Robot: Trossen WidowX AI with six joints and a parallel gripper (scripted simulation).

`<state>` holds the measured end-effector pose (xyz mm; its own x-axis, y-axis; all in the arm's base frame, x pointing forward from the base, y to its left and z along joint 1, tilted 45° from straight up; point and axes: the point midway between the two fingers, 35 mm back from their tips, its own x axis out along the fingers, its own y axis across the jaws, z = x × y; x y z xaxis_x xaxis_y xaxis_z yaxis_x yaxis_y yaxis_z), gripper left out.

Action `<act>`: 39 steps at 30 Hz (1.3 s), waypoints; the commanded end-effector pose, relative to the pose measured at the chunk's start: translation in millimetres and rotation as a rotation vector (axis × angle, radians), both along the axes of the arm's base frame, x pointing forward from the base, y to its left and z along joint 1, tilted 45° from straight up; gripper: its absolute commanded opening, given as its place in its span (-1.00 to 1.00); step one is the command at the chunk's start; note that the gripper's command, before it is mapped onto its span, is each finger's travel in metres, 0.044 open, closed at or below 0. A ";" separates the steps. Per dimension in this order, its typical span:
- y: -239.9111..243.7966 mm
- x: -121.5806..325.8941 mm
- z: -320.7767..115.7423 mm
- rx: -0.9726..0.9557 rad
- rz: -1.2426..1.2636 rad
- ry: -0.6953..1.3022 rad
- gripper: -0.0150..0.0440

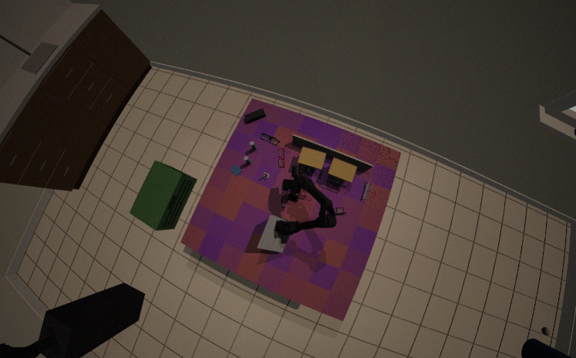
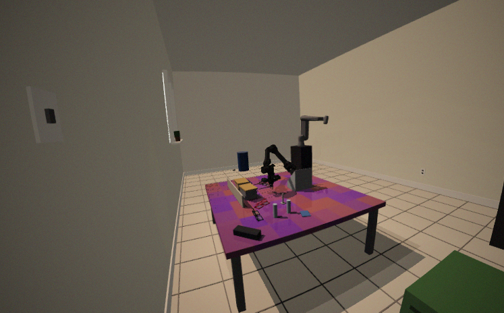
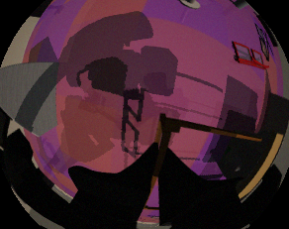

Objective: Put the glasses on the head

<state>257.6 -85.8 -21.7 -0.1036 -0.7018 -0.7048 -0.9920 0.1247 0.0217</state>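
With the jaws [image 1: 293, 195] [image 2: 272, 186] nearly closed on the brown glasses [image 3: 164, 140], slipping or twisting could be caused by so narrow a hold beside the yellow-topped boxes [image 1: 312, 157] [image 2: 248, 188].
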 end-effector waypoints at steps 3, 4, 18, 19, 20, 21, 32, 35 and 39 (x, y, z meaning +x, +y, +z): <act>-1.7 10.6 0.6 -0.003 0.004 0.001 -0.49; -1.9 12.1 0.6 -0.003 0.004 0.001 -0.49; -4.5 32.0 0.2 -0.004 0.004 -0.001 -0.49; -4.7 33.4 0.2 -0.004 0.004 -0.001 -0.49; -4.9 34.9 0.2 -0.004 0.004 -0.001 -0.49; -5.1 36.3 0.2 -0.004 0.004 -0.001 -0.49; -7.2 52.1 0.0 -0.004 0.004 -0.002 -0.49; -7.8 56.4 -0.1 -0.004 0.004 -0.002 -0.49; -8.3 62.2 0.1 -0.004 0.004 -0.002 -0.49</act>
<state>313.5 -93.1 -22.6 -0.1011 -0.7021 -0.7048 -0.9920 0.1246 0.0182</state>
